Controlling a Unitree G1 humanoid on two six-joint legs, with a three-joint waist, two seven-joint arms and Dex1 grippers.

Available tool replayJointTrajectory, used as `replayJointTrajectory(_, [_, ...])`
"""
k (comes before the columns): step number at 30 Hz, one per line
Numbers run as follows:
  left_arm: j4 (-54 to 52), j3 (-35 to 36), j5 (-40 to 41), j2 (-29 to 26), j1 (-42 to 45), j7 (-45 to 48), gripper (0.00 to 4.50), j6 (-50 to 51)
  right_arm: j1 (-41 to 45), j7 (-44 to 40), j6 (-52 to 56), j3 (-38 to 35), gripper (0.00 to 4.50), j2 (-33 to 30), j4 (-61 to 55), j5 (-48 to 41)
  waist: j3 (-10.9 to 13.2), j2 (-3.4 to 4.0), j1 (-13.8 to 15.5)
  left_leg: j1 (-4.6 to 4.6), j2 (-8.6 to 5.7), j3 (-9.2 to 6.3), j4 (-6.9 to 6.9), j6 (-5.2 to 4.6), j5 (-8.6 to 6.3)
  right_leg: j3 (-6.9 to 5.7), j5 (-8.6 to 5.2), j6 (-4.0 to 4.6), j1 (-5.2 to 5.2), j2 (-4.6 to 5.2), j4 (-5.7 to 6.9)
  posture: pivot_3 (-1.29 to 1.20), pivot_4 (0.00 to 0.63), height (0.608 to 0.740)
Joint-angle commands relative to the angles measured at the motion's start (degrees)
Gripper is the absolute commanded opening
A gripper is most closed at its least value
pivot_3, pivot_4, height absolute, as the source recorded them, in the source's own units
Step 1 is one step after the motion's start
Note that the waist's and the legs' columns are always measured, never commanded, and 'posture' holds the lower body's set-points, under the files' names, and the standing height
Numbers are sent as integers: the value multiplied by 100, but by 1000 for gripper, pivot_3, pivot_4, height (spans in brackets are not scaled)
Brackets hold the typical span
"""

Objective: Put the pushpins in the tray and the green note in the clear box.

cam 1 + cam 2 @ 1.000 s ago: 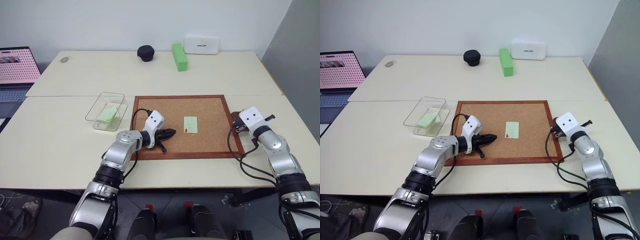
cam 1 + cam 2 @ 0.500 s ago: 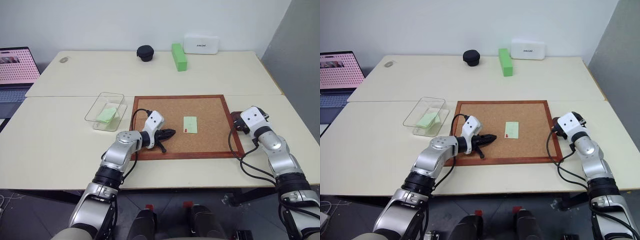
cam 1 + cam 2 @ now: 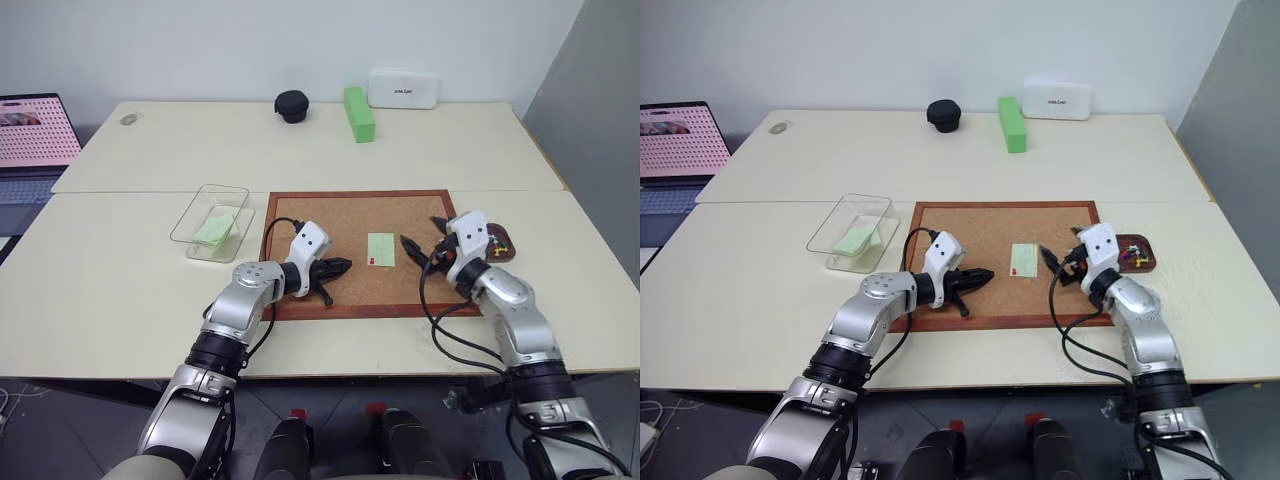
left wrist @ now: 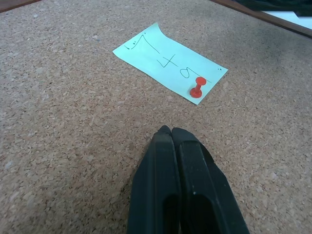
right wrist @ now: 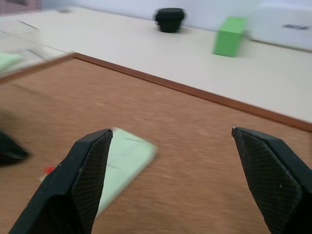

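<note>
The cork board (image 3: 360, 245) has a rough, speckled, matt face inside a smooth reddish wood frame. The green note (image 4: 168, 61) is thin matt paper, one corner curling, pinned by a pushpin (image 4: 197, 88) with a smooth, faintly shiny red plastic head. The left claw (image 4: 181, 187) has smooth, matt black plastic fingers; the right claw (image 5: 178, 185) has fingers (image 5: 85, 168) with a fine cross-hatched grip texture. The clear box (image 3: 211, 222) is glossy see-through plastic. The tray (image 3: 1137, 252) looks smooth, dark and slightly glossy. The desk (image 3: 120, 290) is smooth, matt cream laminate.
</note>
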State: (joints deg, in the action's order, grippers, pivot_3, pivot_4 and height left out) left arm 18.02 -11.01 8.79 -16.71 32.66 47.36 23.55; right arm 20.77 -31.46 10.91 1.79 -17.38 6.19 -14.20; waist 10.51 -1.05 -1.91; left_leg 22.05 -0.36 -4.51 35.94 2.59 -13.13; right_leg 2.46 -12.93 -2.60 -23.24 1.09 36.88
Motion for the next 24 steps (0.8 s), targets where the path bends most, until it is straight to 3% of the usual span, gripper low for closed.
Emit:
replayJointTrajectory(1, [184, -208, -138, -41, -160, 67, 0, 197, -41, -375, 453, 320, 4156, 98, -482, -229, 0, 1, 0, 0, 0, 0, 0, 0, 0, 0, 0, 0, 0, 0, 0, 0, 150, 740])
replayJointTrajectory(16, [2, -207, -126, -69, -274, 14, 0, 250, 482, -545, 128, 885, 4156, 324, 540, 401, 0, 0, -2, -1, 0, 1, -1, 0, 0, -2, 0, 1, -1, 0, 0, 0, 150, 740])
replayJointTrajectory(18, [-23, -211, -125, -68, -293, 10, 0, 258, 560, -517, 37, 891, 3976, 349, 739, 507, 0, 0, -3, -1, 0, 1, -1, 1, 0, -1, 0, 1, -1, 0, 0, 0, 150, 740])
replayJointTrajectory(24, [-35, -208, -124, -66, -292, -7, 0, 263, 693, -565, -109, 843, 2629, 405, 1018, 565, 0, 0, -10, -3, 0, 1, 0, 0, 0, 0, 0, 0, -1, 0, 1, 0, 150, 740])
